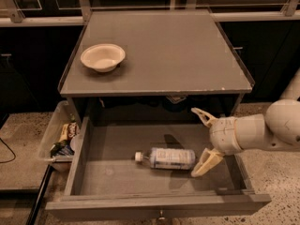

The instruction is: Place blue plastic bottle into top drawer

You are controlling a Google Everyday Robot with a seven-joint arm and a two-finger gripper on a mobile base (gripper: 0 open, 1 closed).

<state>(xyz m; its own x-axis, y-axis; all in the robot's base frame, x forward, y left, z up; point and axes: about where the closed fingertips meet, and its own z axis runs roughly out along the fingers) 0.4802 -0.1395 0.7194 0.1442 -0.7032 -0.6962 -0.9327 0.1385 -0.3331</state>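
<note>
One tabletop (178, 50), above and behind my end effector (202, 140). One top drawer (112, 175) below it, pulled open, and the end effector hangs over its right part. One clear bin (47, 142), well left of the end effector against the drawer's outer left wall. It holds snack packets (65, 135), and I can't count them. End effector fingers spread wide. One cream bowl (102, 56) on the tabletop, far up-left of the end effector. One blue plastic bottle (166, 157) lies on its side on the drawer bottom, its base just left of the end effector and its white cap pointing away.
</note>
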